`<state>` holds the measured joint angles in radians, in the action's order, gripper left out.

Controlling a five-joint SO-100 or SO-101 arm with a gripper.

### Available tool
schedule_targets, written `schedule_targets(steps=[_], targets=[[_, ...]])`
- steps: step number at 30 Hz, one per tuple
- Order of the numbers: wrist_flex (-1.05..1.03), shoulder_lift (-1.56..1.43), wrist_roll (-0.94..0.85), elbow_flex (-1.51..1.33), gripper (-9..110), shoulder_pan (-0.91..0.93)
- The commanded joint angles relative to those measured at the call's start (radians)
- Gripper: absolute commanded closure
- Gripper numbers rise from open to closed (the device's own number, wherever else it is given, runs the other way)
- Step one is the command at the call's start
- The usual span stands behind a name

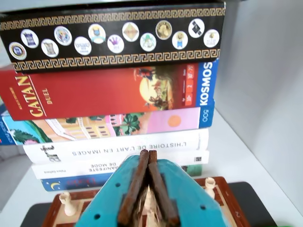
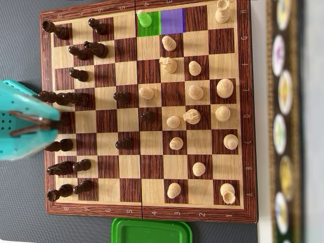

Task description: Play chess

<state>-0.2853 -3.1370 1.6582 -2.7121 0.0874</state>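
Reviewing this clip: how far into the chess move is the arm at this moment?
At the end, it seems. The game is mid-play, pieces spread across the chessboard. The hand hangs over the dark-piece edge in the overhead view, fingers together, apparently holding nothing. A green-highlighted pawn stands on a green square beside an empty purple square, likely the marked move. Left: only the arm's retreat.

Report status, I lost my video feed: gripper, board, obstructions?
Teal two-finger gripper shut, empty, over the wooden chessboard's dark-piece edge. Green-tinted pawn beside purple-marked square. Nothing in the way.
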Motion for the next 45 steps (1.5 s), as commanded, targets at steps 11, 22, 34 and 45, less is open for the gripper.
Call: schedule_targets(steps=[11,22,34,45], targets=[[0.522,-0.193,0.075,-0.219,101,0.003],[0.853,-0.210,0.077,-0.241,101,0.005],[1.250,-0.212,0.075,-0.341,101,0.000],[1.477,-0.212,0.064,-0.383,101,0.000]])
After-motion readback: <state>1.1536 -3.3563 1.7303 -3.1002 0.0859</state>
